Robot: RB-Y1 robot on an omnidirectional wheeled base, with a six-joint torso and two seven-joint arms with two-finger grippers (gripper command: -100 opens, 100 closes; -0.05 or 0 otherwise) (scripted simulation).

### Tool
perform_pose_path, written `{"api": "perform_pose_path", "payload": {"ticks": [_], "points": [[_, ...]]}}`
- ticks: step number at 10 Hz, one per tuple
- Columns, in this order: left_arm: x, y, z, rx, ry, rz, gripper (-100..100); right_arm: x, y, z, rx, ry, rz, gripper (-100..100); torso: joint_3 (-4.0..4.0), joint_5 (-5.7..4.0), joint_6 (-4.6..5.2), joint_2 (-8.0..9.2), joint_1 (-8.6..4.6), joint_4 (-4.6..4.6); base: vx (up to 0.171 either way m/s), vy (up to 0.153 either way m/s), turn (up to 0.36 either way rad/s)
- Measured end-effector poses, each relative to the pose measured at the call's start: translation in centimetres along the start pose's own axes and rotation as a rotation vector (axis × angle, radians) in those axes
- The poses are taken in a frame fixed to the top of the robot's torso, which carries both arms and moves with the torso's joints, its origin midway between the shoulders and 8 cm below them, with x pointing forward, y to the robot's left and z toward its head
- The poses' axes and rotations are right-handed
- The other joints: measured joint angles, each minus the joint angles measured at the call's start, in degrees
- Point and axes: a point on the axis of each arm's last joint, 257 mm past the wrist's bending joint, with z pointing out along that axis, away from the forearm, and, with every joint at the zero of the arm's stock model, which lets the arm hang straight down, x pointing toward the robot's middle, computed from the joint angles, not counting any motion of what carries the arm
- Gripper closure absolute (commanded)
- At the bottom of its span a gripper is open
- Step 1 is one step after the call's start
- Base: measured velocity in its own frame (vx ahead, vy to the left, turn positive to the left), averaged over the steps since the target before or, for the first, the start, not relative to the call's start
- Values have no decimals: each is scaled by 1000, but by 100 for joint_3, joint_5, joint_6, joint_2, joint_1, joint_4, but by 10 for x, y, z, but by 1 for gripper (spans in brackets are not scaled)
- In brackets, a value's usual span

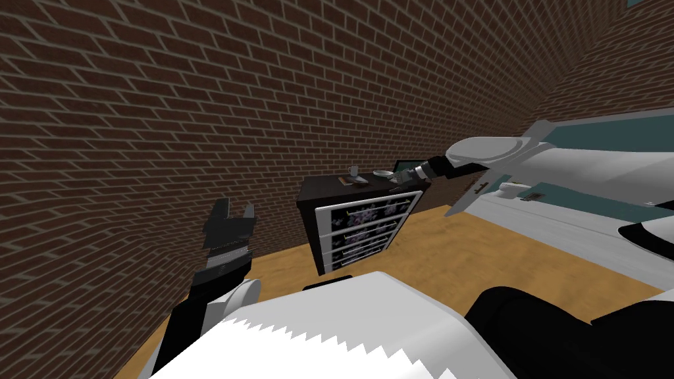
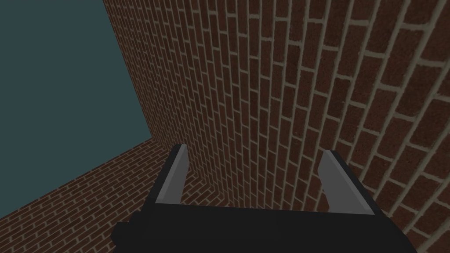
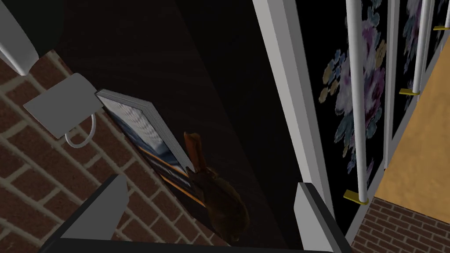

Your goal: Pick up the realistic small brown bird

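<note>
The small brown bird (image 3: 222,206) stands on the dark top of a dresser (image 3: 211,66), beside a book (image 3: 145,127). My right gripper (image 3: 210,182) is open, with the bird some way ahead of its fingers; neither finger touches it. In the head view my right gripper (image 1: 400,176) reaches over the dresser's (image 1: 359,220) right end. My left gripper (image 1: 230,214) is raised near the brick wall, open and empty, and its fingers (image 2: 173,175) stand wide apart.
A white mug (image 3: 61,105) stands past the book, and a white bowl (image 1: 382,174) sits on the dresser top near my right gripper. The dresser has floral drawer fronts (image 3: 351,88) with bar handles. A white and teal bed (image 1: 579,217) lies to the right. Wooden floor (image 1: 474,263) spreads between them.
</note>
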Motion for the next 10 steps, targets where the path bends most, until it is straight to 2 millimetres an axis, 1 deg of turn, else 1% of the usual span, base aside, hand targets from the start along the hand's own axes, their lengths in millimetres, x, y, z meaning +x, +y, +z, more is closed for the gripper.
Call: {"api": "perform_pose_path", "payload": {"ticks": [2,5,7,9,10], "points": [[0,0,0,0,0,0,0,-2,-9,3,-21,51,-51,-100,-7,3,-1,-11,16,-3,45,135,-8],[0,0,0,0,0,0,0,-10,-17,14,-63,111,-127,-100,-5,0,0,-8,0,-2,41,110,-5],[0,0,0,0,0,0,0,-13,-18,23,-100,157,-176,-100,-4,2,0,-7,10,-2,41,114,-10],[0,0,0,0,0,0,0,-16,-16,33,-141,194,-218,-100,-4,-4,1,-6,-15,-2,30,57,-3],[0,0,0,0,0,0,0,-12,-12,40,-168,213,-228,-100,-2,-7,2,-2,-24,-1,9,23,0]]}}
